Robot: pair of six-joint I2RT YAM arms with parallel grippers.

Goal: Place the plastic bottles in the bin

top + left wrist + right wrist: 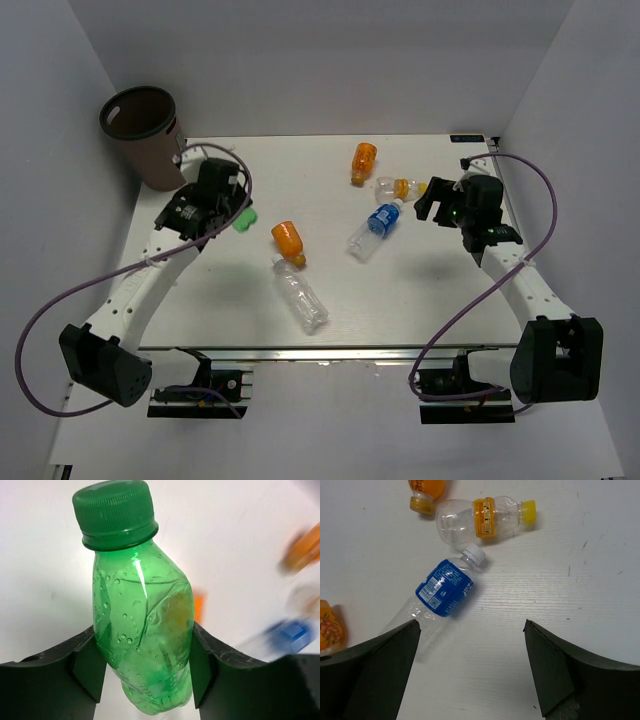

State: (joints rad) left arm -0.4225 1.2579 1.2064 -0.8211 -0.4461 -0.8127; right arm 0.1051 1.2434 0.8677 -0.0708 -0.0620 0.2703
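My left gripper is shut on the green bottle, gripping its body with the cap pointing away, just right of the dark brown bin. In the left wrist view the green bottle sits squeezed between both fingers. My right gripper is open and empty, hovering right of the blue-labelled bottle and the yellow-capped bottle. Both show in the right wrist view, the blue-labelled bottle and the yellow-capped bottle. Two orange bottles and the long clear bottle lie on the table.
White walls close in the table on the left, back and right. The bin stands at the back left corner, on the table top. Purple cables loop from both arms over the near table edge.
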